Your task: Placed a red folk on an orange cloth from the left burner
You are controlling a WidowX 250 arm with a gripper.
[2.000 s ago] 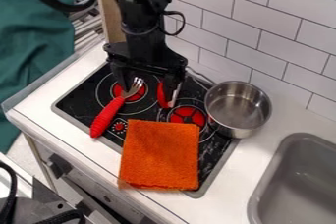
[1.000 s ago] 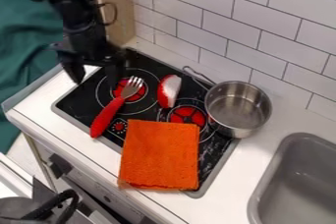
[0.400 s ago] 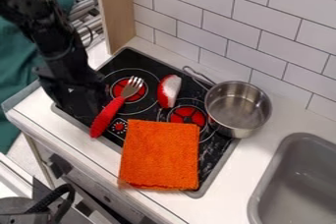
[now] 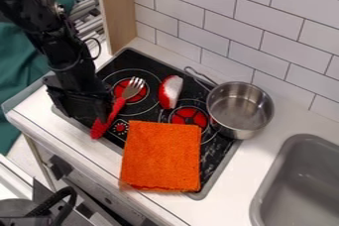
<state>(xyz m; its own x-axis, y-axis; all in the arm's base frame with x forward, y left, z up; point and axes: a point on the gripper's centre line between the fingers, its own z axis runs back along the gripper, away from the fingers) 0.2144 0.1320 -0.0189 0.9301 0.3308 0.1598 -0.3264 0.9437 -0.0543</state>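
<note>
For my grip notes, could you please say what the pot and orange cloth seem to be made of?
The pot looks like shiny metal, probably steel, given its silvery reflections. The orange cloth seems matte fabric, perhaps terry, given its nubby surface.

Black, chunky-jointed arm [image 4: 41,30] with a thin, looping black cable [image 4: 100,48] and, perhaps, a pale screw [image 4: 59,9].

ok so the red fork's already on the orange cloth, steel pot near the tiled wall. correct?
Not the fork's place: the camera view shows the red fork on the black stove top, tines over the left burner, off the orange cloth. Steel pot near the tiled wall is right.
</note>
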